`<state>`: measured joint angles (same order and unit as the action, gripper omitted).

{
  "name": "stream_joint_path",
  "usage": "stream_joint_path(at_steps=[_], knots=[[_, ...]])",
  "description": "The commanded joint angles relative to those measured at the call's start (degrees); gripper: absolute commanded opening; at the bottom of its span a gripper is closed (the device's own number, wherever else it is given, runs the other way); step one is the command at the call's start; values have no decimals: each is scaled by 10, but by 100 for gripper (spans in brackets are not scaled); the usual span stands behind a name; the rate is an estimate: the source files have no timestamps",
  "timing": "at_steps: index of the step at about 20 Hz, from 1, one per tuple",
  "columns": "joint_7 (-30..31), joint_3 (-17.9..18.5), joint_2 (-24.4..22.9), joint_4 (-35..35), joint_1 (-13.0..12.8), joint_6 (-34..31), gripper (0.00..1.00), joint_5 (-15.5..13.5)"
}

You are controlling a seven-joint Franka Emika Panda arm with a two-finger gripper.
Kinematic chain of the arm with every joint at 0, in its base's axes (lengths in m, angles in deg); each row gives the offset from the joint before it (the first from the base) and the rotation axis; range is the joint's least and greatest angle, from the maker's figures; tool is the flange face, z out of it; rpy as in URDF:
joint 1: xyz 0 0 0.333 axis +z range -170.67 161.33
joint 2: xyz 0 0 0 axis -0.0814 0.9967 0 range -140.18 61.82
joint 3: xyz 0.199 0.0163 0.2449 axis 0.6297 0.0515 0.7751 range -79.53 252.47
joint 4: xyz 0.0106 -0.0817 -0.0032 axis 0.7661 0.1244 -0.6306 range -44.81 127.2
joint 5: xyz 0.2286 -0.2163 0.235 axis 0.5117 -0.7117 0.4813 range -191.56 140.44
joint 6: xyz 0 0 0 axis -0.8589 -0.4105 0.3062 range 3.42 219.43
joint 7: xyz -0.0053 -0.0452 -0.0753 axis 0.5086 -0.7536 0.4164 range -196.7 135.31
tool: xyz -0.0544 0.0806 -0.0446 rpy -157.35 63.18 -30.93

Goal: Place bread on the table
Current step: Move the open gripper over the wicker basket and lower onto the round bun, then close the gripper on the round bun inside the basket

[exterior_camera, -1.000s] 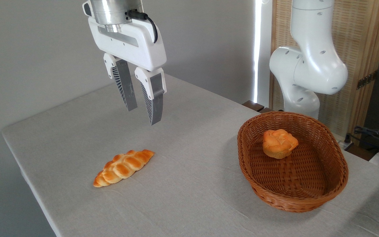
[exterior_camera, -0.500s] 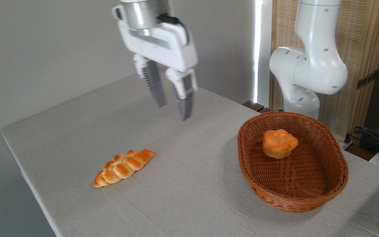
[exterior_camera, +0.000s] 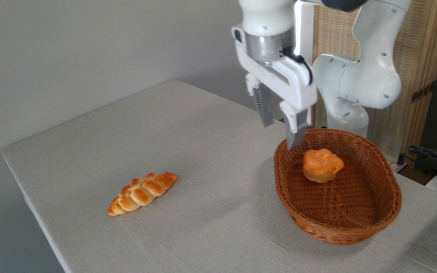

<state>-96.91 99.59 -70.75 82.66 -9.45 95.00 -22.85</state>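
On the near part of the desk [exterior_camera: 211, 227], whose light grey cloth surface fills most of the view, the brown oval wicker basket [exterior_camera: 355, 227] serves as the landmark: it sits toward the right side, its near rim close to the front of the view. Well to the left of the basket, and a little nearer than its middle, the long braided loaf [exterior_camera: 142, 193] lies flat on the cloth, pointed ends running near-left to far-right. Inside the basket, in its far half and resting on the woven floor, sits the bread [exterior_camera: 322, 165] (the small round golden-orange bun with a knotted top and paler base); nothing touches it.

Above the basket's far-left rim hangs the end effector [exterior_camera: 281, 131], pointing down, its two grey ribbed fingers parted with a clear gap between them and nothing in that gap. It is released and empty. The nearer fingertip [exterior_camera: 293, 140] appears just over the rim in the picture, up and to the left of the bread and apart from it; whether it actually touches the wicker cannot be told from this angle. The other finger sits further left, outside the basket's outline.

Beyond the basket, the white arm [exterior_camera: 359, 83] rises from behind the desk's far edge, with a slatted wooden screen [exterior_camera: 423, 49] behind it.
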Motion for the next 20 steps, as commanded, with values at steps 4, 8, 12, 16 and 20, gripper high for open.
stream_joint_path(at_steps=[4,8,12,16,20], knots=[[-183,17,-46,77,15,-1,100,30],[-191,17,-45,112,15,-1,100,32],[-193,20,-45,125,15,0,100,100],[-193,26,-44,155,15,16,100,102],[-193,51,-44,182,12,38,100,102]])
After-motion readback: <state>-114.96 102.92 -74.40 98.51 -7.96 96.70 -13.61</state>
